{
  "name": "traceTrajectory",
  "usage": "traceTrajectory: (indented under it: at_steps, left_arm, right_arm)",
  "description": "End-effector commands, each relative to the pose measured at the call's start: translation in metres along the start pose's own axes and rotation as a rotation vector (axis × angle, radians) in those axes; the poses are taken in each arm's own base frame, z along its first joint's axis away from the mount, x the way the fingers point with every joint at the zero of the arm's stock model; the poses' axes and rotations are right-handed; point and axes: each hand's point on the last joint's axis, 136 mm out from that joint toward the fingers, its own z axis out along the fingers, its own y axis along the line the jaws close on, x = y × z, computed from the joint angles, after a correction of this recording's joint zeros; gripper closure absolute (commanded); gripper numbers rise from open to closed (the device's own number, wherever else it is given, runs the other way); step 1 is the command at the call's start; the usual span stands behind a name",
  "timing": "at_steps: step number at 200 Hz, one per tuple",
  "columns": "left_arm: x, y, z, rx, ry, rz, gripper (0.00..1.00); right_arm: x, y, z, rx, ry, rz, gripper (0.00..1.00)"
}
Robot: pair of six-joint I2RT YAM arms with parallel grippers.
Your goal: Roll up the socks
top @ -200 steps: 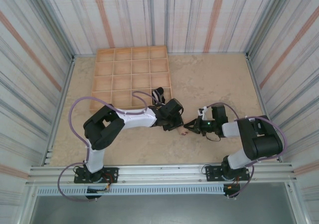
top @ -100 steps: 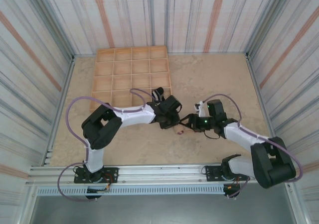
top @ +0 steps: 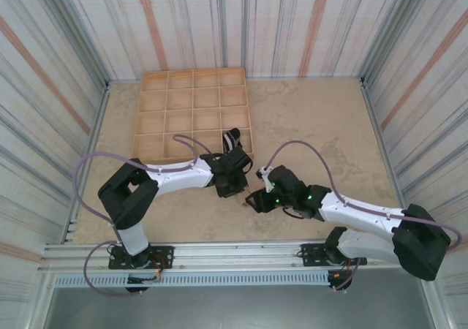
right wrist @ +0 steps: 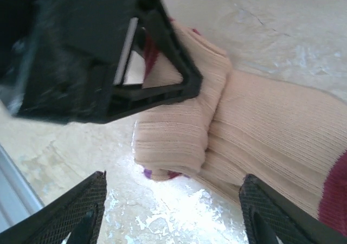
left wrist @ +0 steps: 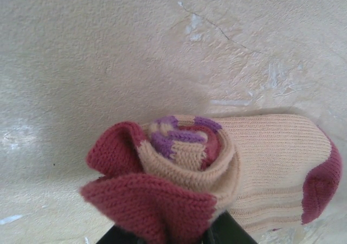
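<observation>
Left gripper (top: 237,188): clamped on the beige sock (left wrist: 260,157), grabbing it at the rolled end. On my left wrist cam the roll faces the lens. It's a tight beige spiral with purple and dark red stripes in the core. The dark red cuff (left wrist: 146,206) flares out at the near-left side, right down at my black fingers on the bottom edge. The rest of the sock runs off to the right, unrolled and flat on the table (left wrist: 108,49), ending in the dark red toe (left wrist: 322,184). Right gripper (right wrist: 176,206): released, nothing held. Its two mesh-padded fingertips (right wrist: 87,206) stand wide apart at the bottom corners of my right wrist cam, with the sock body in the gap beyond them. Can't tell whether either pad touches fabric. Same cam shows one black left finger (right wrist: 146,97) pressed into the side of the roll, ribbed fabric bulging around it. Overhead: both grippers meet near the middle of the table, in the front half, left one in from the left, right one in from the right, tips just beside each other. The sock is a small patch between them, mostly covered. Wooden grid tray (top: 193,110) sits at the back left, just behind my left wrist.
</observation>
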Motion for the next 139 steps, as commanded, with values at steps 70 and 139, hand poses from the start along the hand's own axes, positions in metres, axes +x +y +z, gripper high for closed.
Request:
traceTrajectory:
  at_steps: [70, 139]
  left_arm:
    - [0.013, 0.021, 0.006, -0.085, 0.04, -0.04, 1.0]
    - [0.013, 0.019, 0.009, -0.069, 0.058, -0.059, 1.0]
  right_arm:
    - [-0.007, 0.004, 0.028, 0.227, -0.132, -0.233, 0.41]
    - [-0.003, 0.004, 0.041, 0.256, -0.126, -0.208, 0.5]
